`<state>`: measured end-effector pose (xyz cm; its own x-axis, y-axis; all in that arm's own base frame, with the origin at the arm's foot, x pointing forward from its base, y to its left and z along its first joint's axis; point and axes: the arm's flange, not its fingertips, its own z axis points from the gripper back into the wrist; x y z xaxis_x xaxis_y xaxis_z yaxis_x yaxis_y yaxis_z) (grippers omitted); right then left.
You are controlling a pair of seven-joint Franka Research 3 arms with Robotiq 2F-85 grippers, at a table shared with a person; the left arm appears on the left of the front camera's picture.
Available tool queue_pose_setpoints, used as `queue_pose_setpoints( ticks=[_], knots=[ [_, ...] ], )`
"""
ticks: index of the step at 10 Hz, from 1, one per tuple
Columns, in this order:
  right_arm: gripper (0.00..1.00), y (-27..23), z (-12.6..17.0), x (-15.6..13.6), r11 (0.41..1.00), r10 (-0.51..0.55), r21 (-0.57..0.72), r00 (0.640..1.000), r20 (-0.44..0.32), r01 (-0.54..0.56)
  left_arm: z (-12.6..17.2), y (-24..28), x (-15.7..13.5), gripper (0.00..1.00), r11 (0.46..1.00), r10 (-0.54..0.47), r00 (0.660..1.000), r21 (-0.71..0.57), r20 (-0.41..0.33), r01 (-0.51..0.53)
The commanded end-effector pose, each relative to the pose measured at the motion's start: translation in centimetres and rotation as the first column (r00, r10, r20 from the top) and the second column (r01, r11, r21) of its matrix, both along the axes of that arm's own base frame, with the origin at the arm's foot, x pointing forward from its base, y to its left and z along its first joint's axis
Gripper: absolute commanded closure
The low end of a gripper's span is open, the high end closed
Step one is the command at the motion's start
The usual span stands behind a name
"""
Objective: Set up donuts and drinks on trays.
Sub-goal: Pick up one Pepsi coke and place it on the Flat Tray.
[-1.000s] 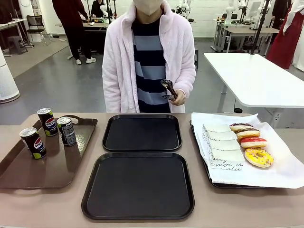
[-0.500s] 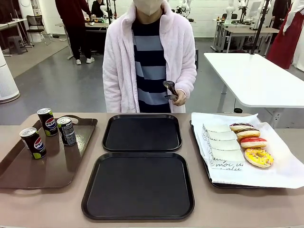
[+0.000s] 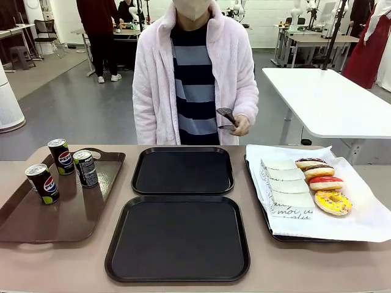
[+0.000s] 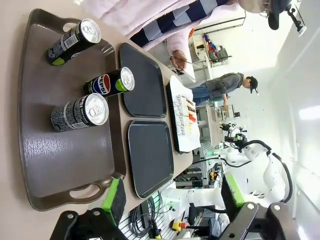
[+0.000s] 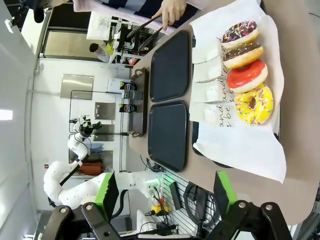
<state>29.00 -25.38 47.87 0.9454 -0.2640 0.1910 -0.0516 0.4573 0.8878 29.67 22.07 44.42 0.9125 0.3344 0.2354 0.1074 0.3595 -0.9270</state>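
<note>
Two trays (image 3: 177, 238) lie bare at centre; nothing is placed yet. Three cans (image 3: 85, 168) stand on the brown tray (image 3: 36, 226), four donuts (image 3: 325, 183) on the paper (image 3: 360, 223). Left gripper (image 4: 173, 197) and right gripper (image 5: 165, 194) hang empty, fingers wide. A person's hand (image 3: 240, 126) holds tongs (image 3: 225, 115).

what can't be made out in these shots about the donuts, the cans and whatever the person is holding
- Paper sleeves, front view: closed, so whether any holds a donut cannot be told; script print too small to read.
- Back chocolate donut, front view: partly hidden by the next donut.
- Grey-sided can, front view: logo turned away.
- Tongs, front view: handles covered by the person's hand.
</note>
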Motion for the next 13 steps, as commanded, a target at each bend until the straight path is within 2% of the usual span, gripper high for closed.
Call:
queue_pose_setpoints(
  ticks=[1,11,12,13],
  knots=[
    [0.00,0.1,-0.1,0.1,1.000,-0.004,0.005,1.000,0.005,0.004,0.1,0.1,-0.1,0.00,1.000,0.000,1.000,-0.010,0.011,0.000],
    [0.00,0.1,-0.1,0.1,1.000,-0.004,0.005,1.000,0.005,0.004,0.0,0.0,0.0,0.00,1.000,0.000,1.000,0.000,0.000,0.000],
    [0.00,0.1,-0.1,0.1,1.000,-0.004,0.005,1.000,0.005,0.004,1.4,-1.2,0.0,0.00,0.996,-0.043,0.999,0.081,0.015,0.042],
    [0.00,0.1,-0.1,0.1,1.000,-0.004,0.005,1.000,0.005,0.004,3.9,-3.2,1.6,0.00,0.981,-0.089,0.995,0.174,0.033,0.082]
  ],
)
